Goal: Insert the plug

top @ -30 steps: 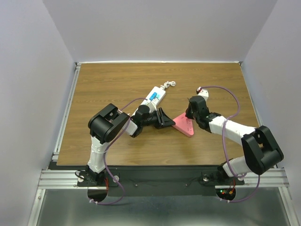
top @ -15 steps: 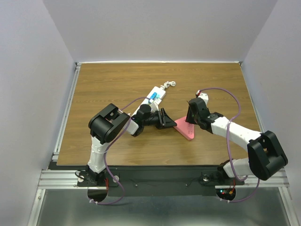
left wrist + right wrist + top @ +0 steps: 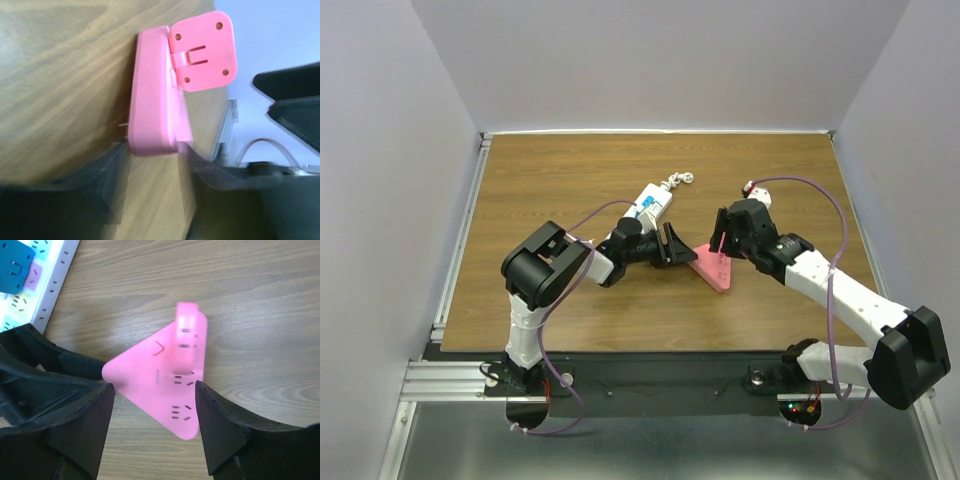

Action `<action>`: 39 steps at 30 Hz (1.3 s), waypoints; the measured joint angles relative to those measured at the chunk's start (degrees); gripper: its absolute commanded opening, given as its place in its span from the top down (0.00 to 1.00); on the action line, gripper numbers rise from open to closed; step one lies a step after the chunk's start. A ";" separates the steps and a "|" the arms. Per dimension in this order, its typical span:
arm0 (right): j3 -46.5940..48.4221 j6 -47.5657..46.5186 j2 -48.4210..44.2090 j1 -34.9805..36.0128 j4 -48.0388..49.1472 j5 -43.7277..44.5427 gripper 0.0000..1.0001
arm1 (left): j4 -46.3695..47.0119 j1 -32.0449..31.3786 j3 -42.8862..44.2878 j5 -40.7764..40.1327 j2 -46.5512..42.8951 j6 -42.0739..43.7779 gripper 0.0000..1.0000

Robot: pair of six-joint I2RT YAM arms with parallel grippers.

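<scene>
A pink triangular socket block [image 3: 712, 268] lies flat on the wooden table [image 3: 540, 180]. The pink plug [image 3: 187, 332] stands on its top face, close against it, and shows side-on as a square pink body [image 3: 202, 50] in the left wrist view. My right gripper [image 3: 155, 427] hovers open above the block [image 3: 160, 390], a finger on either side and touching nothing. My left gripper [image 3: 152, 167] is open at table level, its fingertips [image 3: 100, 190] flanking the block's near corner [image 3: 155, 110]. In the top view the left gripper [image 3: 680, 248] and right gripper [image 3: 724, 242] face each other across the block.
A white power strip [image 3: 650, 205] with a blue plug [image 3: 645, 206] in it lies just behind the left gripper, and also appears as a strip [image 3: 50, 275] in the right wrist view. A small white curled piece [image 3: 680, 180] sits at its far end.
Both grippers have opened. The right one has let go of the pink plug and drawn back from it; the left one has released the pink block.
</scene>
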 measured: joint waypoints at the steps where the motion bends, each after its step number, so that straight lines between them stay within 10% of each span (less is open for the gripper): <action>1: 0.02 -0.09 -0.31 0.00 -0.20 0.52 0.25 | -0.70 0.11 -0.07 -0.59 -0.57 0.74 0.07; 12: 1.05 -1.95 -0.52 0.00 -3.02 3.69 0.00 | -13.46 1.38 -2.75 -8.79 -15.87 9.27 0.01; 21: 3.10 -3.28 -0.42 -1.70 -2.45 4.81 0.00 | -36.02 1.57 -0.85 -27.74 -44.11 20.59 0.01; 39: 6.84 -5.31 -4.20 -4.28 -2.12 16.39 0.00 | -66.95 1.99 10.60 -56.92 -64.26 29.31 0.01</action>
